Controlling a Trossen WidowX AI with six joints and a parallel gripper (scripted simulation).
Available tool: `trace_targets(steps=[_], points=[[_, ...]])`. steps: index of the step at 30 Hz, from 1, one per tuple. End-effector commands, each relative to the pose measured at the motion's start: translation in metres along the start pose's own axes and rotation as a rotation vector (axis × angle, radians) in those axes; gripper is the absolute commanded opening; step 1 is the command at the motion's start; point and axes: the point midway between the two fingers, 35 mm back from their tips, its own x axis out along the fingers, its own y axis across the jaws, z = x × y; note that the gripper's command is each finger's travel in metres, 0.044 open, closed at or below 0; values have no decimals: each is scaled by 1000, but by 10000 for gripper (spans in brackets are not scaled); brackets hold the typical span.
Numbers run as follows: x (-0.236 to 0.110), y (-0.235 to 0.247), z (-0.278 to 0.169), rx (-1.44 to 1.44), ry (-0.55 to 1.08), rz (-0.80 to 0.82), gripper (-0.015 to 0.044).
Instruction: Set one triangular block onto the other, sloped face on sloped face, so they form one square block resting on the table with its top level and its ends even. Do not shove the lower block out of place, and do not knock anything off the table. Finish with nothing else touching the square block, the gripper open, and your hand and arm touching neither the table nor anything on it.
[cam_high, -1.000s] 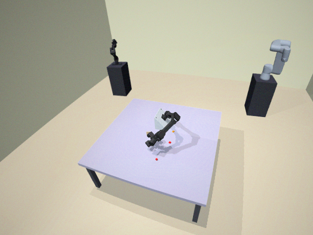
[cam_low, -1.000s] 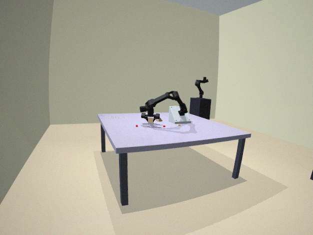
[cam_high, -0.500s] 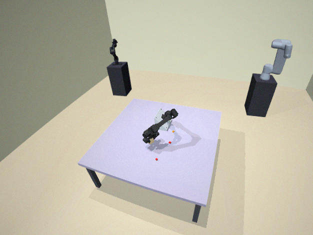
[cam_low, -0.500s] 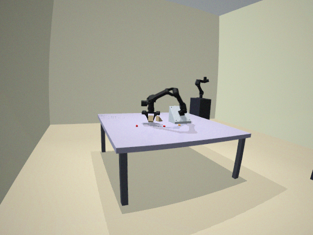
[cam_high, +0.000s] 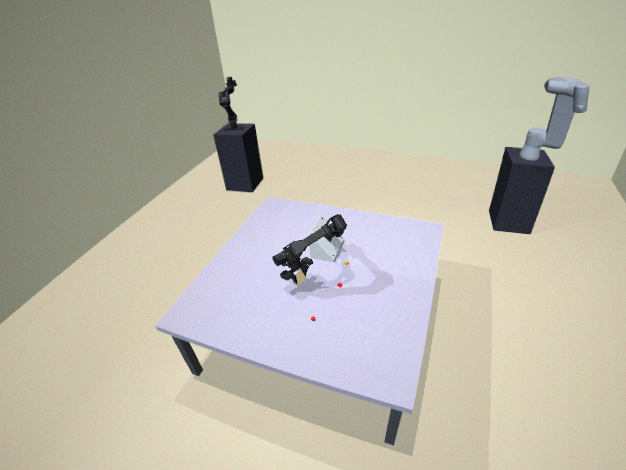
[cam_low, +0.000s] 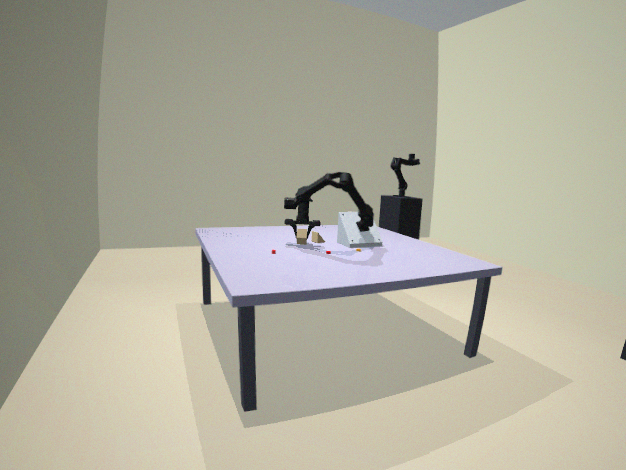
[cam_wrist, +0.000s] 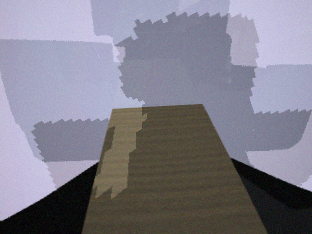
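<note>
Block (cam_low: 301, 236) gripped, second block (cam_low: 318, 236) (exterior only)

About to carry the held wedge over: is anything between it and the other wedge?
Nothing: in the exterior view the gripper holds one wedge, and only bare table separates it from the other wedge.

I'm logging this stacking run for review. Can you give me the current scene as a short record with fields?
gripper: the gripper is shut on the held triangular block
held block height: appears lifted just off the table; contact cannot be fully ruled out
other block: the second triangular block rests on the table, right beside the held one in the exterior view
stack: not yet formed
other items: two red markers and an orange marker on the table
arm base: on a grey mount
</note>
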Motion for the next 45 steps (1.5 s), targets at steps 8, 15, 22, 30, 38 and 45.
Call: trace_targets(steps=[8, 15, 22, 30, 38, 45], points=[[-5, 0, 18, 2, 259, 3, 0], [-5, -1, 30, 0, 439, 1, 0], [-4, -3, 31, 2, 443, -14, 105], [-4, -3, 31, 2, 443, -14, 315], [-4, -3, 31, 2, 443, -14, 440], [-14, -2, 28, 6, 437, -6, 440]])
